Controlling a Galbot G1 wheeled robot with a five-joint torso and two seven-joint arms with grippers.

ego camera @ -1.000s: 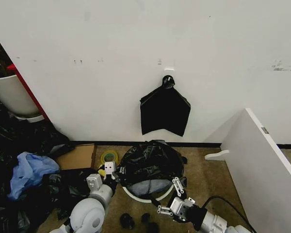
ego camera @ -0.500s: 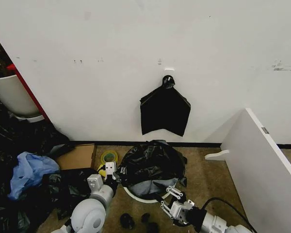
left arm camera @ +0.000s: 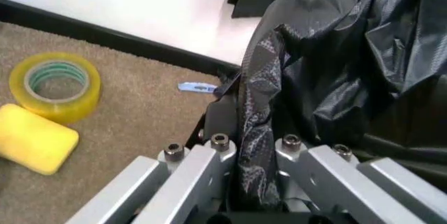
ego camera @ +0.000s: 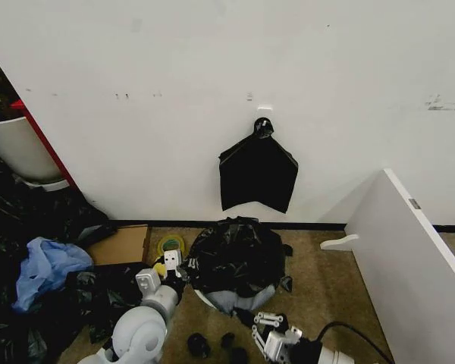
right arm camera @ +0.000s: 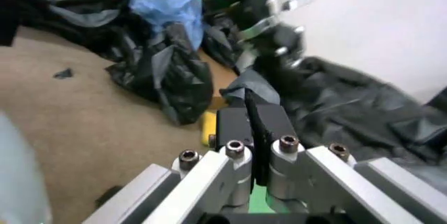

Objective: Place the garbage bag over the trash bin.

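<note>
The garbage bag (ego camera: 235,258), glossy black and crinkled, lies heaped over the trash bin on the carpet by the wall, and the bin is mostly hidden beneath it. My left gripper (ego camera: 177,267) is at the bag's left edge. In the left wrist view it (left arm camera: 248,130) is shut on a bunched fold of the bag (left arm camera: 335,51). My right gripper (ego camera: 269,324) is on the near side, low and close to my base. Its pads (right arm camera: 234,124) are pressed together on a thin strip of the bag's film (right arm camera: 249,103), which stretches pale grey toward it (ego camera: 239,298).
A yellow tape roll (ego camera: 170,245) and a yellow sponge (left arm camera: 35,137) lie left of the bag, beside cardboard (ego camera: 121,244). Dark bags with blue plastic (ego camera: 42,265) are heaped at left. A flat black bag (ego camera: 258,174) hangs on the wall. A white panel (ego camera: 409,250) stands right.
My right gripper has drawn back toward my base, and the bag's near edge has come down with it over most of the white rim that showed before. The left gripper has stayed put.
</note>
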